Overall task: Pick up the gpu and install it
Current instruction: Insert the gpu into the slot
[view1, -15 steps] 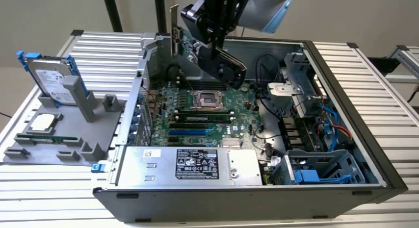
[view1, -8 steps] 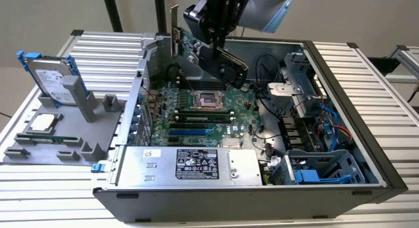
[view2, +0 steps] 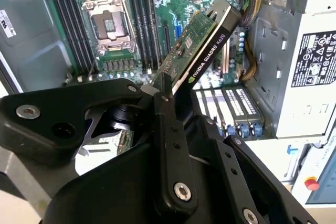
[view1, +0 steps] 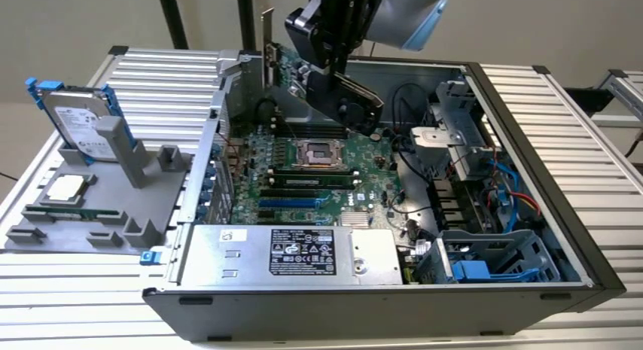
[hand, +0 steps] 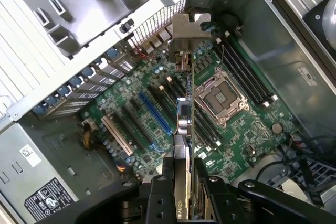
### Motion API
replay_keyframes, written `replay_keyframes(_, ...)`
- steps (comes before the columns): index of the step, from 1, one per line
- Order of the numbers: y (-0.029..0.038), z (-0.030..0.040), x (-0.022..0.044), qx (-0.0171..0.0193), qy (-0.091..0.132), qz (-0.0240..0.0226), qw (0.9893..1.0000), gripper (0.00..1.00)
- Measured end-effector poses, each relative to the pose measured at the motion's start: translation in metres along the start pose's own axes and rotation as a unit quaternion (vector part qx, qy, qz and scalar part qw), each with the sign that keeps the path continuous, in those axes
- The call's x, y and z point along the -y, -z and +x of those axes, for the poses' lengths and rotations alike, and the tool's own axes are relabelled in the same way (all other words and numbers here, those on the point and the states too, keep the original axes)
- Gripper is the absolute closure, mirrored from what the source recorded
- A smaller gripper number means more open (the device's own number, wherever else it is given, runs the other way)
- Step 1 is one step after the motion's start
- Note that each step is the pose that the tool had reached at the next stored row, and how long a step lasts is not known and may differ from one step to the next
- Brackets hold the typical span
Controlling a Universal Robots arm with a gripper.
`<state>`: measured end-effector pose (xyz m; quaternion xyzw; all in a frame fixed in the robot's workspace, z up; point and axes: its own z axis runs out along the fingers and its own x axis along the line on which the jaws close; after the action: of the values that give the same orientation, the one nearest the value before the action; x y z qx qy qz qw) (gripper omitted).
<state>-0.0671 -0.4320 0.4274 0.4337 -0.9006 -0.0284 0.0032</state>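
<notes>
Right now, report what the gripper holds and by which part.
The gpu, pinched between the fingers along its upper long edge, above the motherboard.

Illumination is bright and diffuse. The ribbed white metal surface [view1: 583, 139] approaches overexposure in the exterior view; the open grey computer case [view1: 351, 312] holds soft interior shadows.

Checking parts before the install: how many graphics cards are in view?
1. The graphics card is gripped in the pincer, tilted above the motherboard inside the open case. Another could be hidden from view.
</notes>
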Motion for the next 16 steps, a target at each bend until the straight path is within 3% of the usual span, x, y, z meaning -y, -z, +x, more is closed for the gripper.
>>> replay_keyframes(16, 0.0000, 0.0000, 0.0000, -0.0005, 0.009, -0.0002, 1.0000, 1.00)
